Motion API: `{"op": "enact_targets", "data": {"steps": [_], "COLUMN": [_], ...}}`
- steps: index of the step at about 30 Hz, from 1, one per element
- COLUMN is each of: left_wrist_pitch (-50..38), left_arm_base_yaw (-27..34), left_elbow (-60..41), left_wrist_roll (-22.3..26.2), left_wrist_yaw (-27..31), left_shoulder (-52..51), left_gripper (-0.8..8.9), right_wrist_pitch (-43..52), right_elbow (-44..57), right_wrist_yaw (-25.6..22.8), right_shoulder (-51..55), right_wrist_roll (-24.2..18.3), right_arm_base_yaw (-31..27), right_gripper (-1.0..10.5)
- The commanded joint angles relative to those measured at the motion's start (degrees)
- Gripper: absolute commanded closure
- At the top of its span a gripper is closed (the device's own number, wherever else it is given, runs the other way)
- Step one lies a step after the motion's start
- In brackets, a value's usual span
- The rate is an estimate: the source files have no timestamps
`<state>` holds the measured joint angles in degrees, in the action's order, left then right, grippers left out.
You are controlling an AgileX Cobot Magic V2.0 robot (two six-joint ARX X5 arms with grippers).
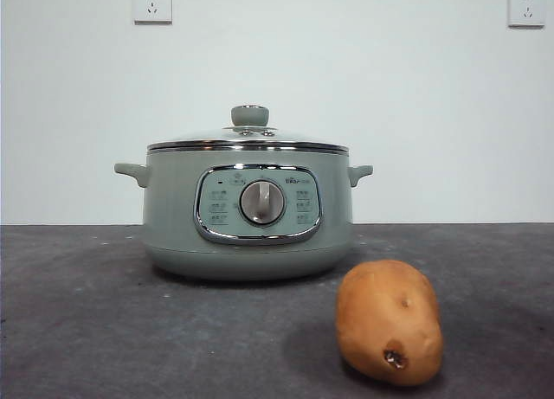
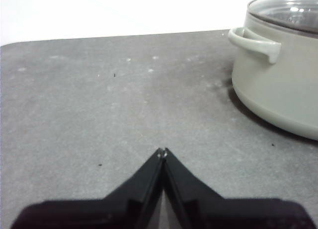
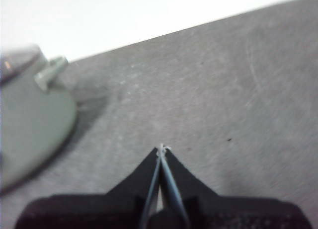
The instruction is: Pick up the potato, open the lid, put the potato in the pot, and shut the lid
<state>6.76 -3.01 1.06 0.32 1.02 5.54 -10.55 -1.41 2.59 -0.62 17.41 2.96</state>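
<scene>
The sage-green pot [image 1: 249, 213] stands in the middle of the dark table, control panel and silver dial facing me. The glass lid [image 1: 248, 141] with its green knob sits shut on it. The golden-brown potato [image 1: 389, 321] lies on the table in front of the pot, to the right, its dark spot near the front end. Neither arm shows in the front view. My left gripper [image 2: 163, 152] is shut and empty above bare table, with the pot [image 2: 278, 75] and lid [image 2: 285, 13] off to one side. My right gripper [image 3: 161, 148] is shut and empty, the pot [image 3: 30, 119] blurred beside it.
The grey table [image 1: 86, 312] ends at a white wall with two sockets [image 1: 152, 3] high up. The pot's side handles [image 1: 132, 171] stick out left and right.
</scene>
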Motion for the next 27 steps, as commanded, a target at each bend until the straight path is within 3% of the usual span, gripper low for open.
{"op": "enact_targets", "data": {"steps": [1, 3, 7, 13, 22, 24, 27], "left_wrist_pitch": [-0.09, 0.83, 2.58, 3.21, 4.79, 5.07, 7.74], "left_arm_base_yaw": [0.17, 0.13, 0.09, 0.07, 0.07, 0.07, -0.02], "left_elbow": [1.2, 3.67, 9.77, 20.09, 30.45, 31.82, 34.32], "left_wrist_roll": [-1.7, -2.47, -3.19, -3.45, -7.74, -8.83, -9.29], "left_wrist_yaw": [-1.09, -1.55, -1.86, -10.71, -32.68, -38.05, -39.91], "left_shoulder": [0.42, 1.31, 5.05, 14.38, 28.11, 31.36, 35.76], "left_gripper": [8.18, 8.19, 8.19, 8.18, 8.17, 8.17, 8.19], "right_wrist_pitch": [0.5, -0.76, -4.81, -12.33, -29.75, -32.57, -36.65], "right_elbow": [-0.9, -2.82, -8.7, -20.83, -38.01, -40.74, -44.33], "right_wrist_yaw": [1.79, 3.08, 3.45, 7.41, 17.22, 19.21, 21.62], "right_shoulder": [0.02, -0.26, -3.17, -13.05, -32.04, -35.85, -41.48], "right_wrist_roll": [12.41, 16.63, 20.04, 19.87, 15.23, 15.1, 13.64], "right_arm_base_yaw": [0.0, 0.02, 0.02, 0.02, 0.04, 0.09, 0.15], "right_gripper": [9.6, 9.6, 9.6, 9.6, 9.4, 9.2, 8.2]}}
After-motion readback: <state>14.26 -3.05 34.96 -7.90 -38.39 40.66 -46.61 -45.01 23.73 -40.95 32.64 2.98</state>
